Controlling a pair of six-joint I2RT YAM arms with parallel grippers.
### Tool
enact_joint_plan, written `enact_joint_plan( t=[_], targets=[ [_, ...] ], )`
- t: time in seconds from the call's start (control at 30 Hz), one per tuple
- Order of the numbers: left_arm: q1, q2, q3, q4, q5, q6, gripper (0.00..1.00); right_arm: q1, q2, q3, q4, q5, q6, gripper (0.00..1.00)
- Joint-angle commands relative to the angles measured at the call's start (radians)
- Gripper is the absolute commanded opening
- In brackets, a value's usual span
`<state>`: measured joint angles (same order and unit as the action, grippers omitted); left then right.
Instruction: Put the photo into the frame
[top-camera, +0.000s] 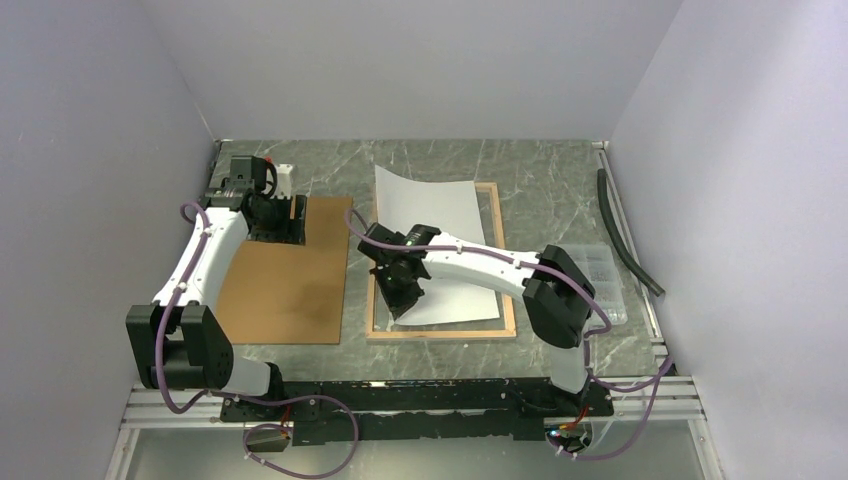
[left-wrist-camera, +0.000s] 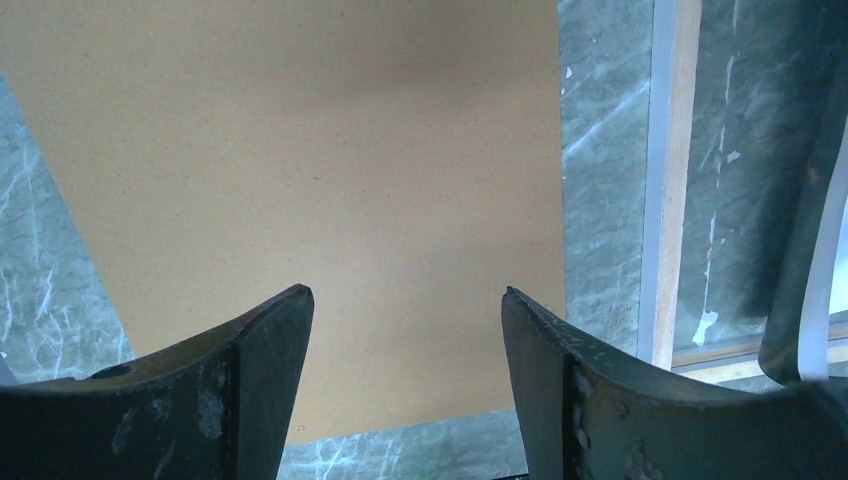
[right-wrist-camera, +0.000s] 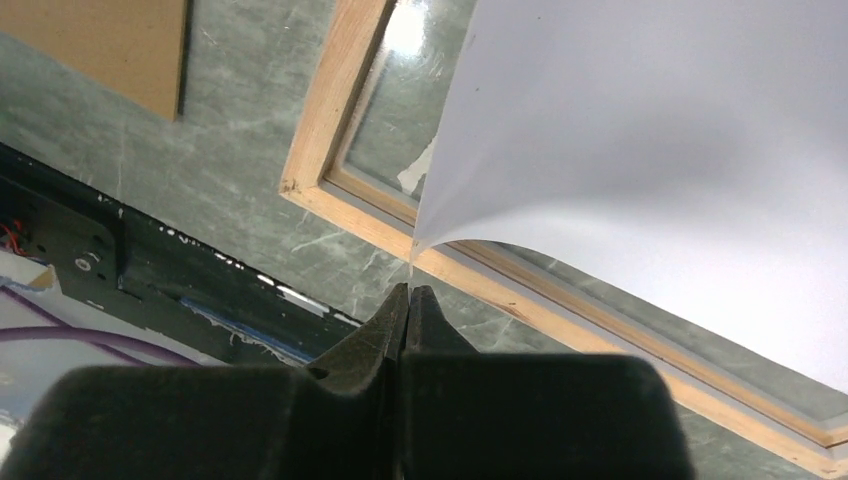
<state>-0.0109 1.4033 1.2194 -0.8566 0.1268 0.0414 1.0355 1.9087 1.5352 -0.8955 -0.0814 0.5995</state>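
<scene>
The photo (top-camera: 432, 205) lies white side up, skewed across the frame (top-camera: 440, 331) at centre. Its lower-left corner is lifted, with your right gripper (right-wrist-camera: 410, 293) pinched shut on it. Swing that corner square inside the wooden rail before lowering. Your left gripper (left-wrist-camera: 405, 295) hangs wide open and empty over the backing board (left-wrist-camera: 300, 150) at left, out of your path.

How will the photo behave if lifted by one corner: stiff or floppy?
Probably floppy: the photo bows upward near the corner by the right gripper. Likely light, being a thin sheet. It may slide across the frame rather than stay put.
</scene>
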Motion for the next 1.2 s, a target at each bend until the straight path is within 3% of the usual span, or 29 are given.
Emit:
enact_joint_plan(
  t=[0.0, 0.13, 0.2, 0.3, 0.5, 0.67, 0.83, 0.93, 1.17],
  targets=[
    [-0.004, -0.037, 0.021, 0.023, 0.010, 0.009, 0.75, -0.003, -0.066, -0.021, 0.051, 0.020, 0.073, 0.00],
    [-0.004, -0.037, 0.025, 0.023, 0.011, 0.009, 0.75, 0.017, -0.049, -0.002, 0.061, -0.001, 0.101, 0.00],
    [-0.004, -0.034, 0.029, 0.020, 0.013, 0.008, 0.75, 0.024, -0.040, 0.012, 0.075, -0.017, 0.117, 0.09],
    [-0.004, -0.030, 0.035, 0.012, 0.014, 0.009, 0.75, 0.025, -0.050, 0.031, 0.096, -0.017, 0.141, 0.47],
    [-0.004, -0.013, 0.041, 0.015, 0.015, 0.017, 0.77, 0.009, -0.066, 0.118, 0.036, 0.017, 0.100, 0.89],
    [-0.014, 0.058, 0.052, 0.047, 0.046, 0.007, 0.77, -0.092, -0.134, 0.141, 0.045, 0.042, 0.046, 0.91],
    [-0.072, 0.226, 0.137, 0.069, 0.043, -0.007, 0.75, -0.319, -0.221, 0.074, 0.141, 0.022, -0.025, 0.91],
    [-0.124, 0.332, 0.205, 0.081, 0.042, -0.017, 0.73, -0.490, -0.246, 0.029, 0.189, 0.019, -0.069, 0.96],
    [-0.215, 0.530, 0.307, 0.124, -0.013, -0.014, 0.69, -0.770, -0.089, 0.064, 0.335, 0.010, -0.136, 0.97]
  ],
)
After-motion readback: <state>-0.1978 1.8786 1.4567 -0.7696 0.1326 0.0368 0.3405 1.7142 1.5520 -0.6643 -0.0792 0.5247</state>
